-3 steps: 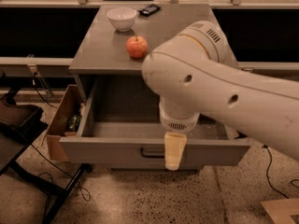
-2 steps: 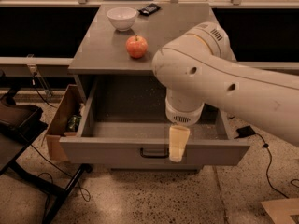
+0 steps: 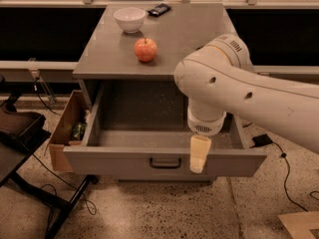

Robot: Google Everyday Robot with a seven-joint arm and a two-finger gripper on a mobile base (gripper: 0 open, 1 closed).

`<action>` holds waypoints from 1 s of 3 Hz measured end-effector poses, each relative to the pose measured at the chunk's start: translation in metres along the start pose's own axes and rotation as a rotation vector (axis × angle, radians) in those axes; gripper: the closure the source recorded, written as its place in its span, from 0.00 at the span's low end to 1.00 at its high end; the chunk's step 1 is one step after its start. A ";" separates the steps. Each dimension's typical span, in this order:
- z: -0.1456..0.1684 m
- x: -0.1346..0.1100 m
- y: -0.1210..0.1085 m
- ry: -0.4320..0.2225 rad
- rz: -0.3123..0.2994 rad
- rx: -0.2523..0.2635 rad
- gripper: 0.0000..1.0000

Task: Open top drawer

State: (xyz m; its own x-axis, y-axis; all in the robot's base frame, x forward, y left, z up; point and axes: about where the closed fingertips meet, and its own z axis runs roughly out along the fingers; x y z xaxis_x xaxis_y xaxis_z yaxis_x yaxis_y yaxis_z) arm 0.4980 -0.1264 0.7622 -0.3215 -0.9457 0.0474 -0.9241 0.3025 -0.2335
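The top drawer (image 3: 124,161) of the grey cabinet stands pulled far out, its deep grey interior bare and its small dark bar handle (image 3: 165,163) at the centre of the front. My gripper (image 3: 199,154) hangs from the white arm over the drawer's front edge, just right of the handle and apart from it. Only one cream-coloured finger shows, pointing down across the front panel.
On the cabinet top (image 3: 199,34) sit a red apple (image 3: 145,49), a white bowl (image 3: 129,19) and a dark flat object (image 3: 159,9). A cardboard box (image 3: 65,131) stands at the cabinet's left. Black chair legs (image 3: 60,208) and cables lie on the floor.
The arm has drifted to the right and slightly down; the gripper now sits further right of the handle. The drawer stays open as before.
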 end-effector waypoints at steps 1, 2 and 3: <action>0.018 -0.006 0.015 -0.043 -0.016 -0.031 0.00; 0.055 -0.015 0.044 -0.114 -0.041 -0.079 0.00; 0.056 -0.015 0.043 -0.115 -0.038 -0.084 0.00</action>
State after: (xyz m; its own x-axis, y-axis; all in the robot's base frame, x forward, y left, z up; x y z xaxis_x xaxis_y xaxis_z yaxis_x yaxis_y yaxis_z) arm 0.4741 -0.1060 0.6972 -0.2644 -0.9627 -0.0575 -0.9508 0.2702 -0.1515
